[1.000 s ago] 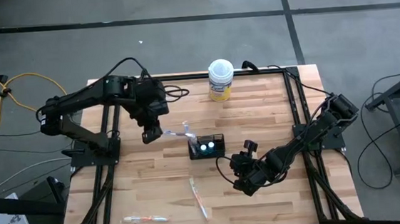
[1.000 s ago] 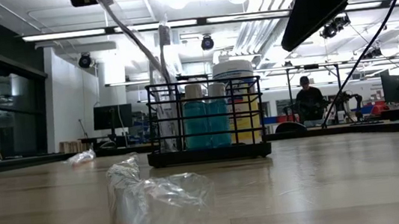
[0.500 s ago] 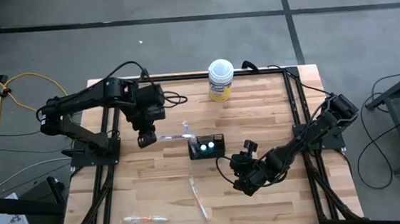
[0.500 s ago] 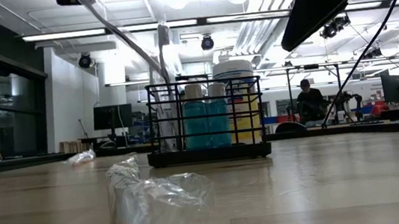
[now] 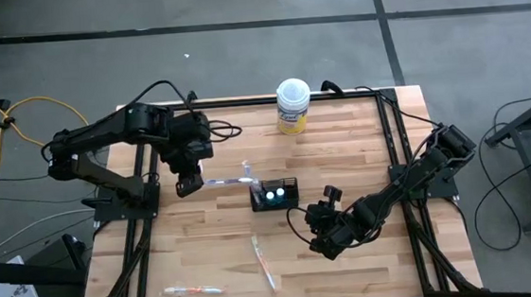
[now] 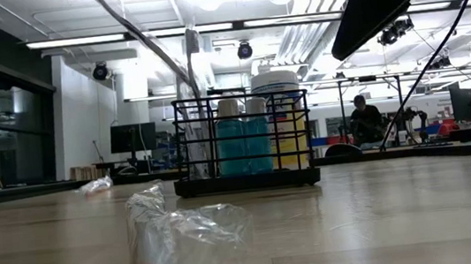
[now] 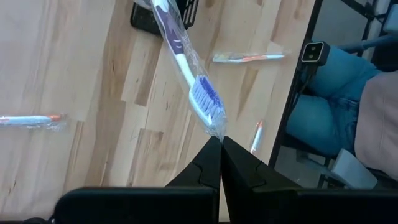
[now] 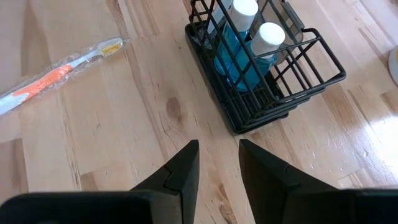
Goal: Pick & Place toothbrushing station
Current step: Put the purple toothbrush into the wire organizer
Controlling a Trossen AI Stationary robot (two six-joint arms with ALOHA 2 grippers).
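**Left hand pinches a wrapped toothbrush beside the wire holder**

We see the black wire holder [image 5: 276, 193] standing upright near the middle of the wooden desk [image 5: 341, 142], with two teal tubes [image 8: 239, 46] upright inside it, their white caps showing from above. We take the holder as our landmark.

The left hand [image 5: 188, 184] hangs above the desk on the holder's left. Its fingers [image 7: 205, 171] are pressed together on the tip of the clear wrapper of a blue-and-white toothbrush [image 7: 186, 68]. In the wrist view the bristle end is the one near the fingers. The brush slants from the hand toward the holder, and its far end reaches the holder's left rim; we cannot tell whether it sits inside or only touches the wire.

The right hand [image 5: 328, 241] rests low, in front of the holder and to its right. Its fingers [image 8: 180, 171] are spread with bare wood between them, and they grip nothing.

Another wrapped toothbrush [image 5: 264, 261] lies flat on the desk in front of the holder, well apart from it. An orange-handled wrapped one [image 5: 193, 291] lies farther off toward the front left corner.

Behind the holder, near the desk's far edge, stands a yellow tub [image 5: 293, 106] with a white lid.

In the low view a person [image 6: 362, 119] sits in the room beyond the desk, far behind the holder.
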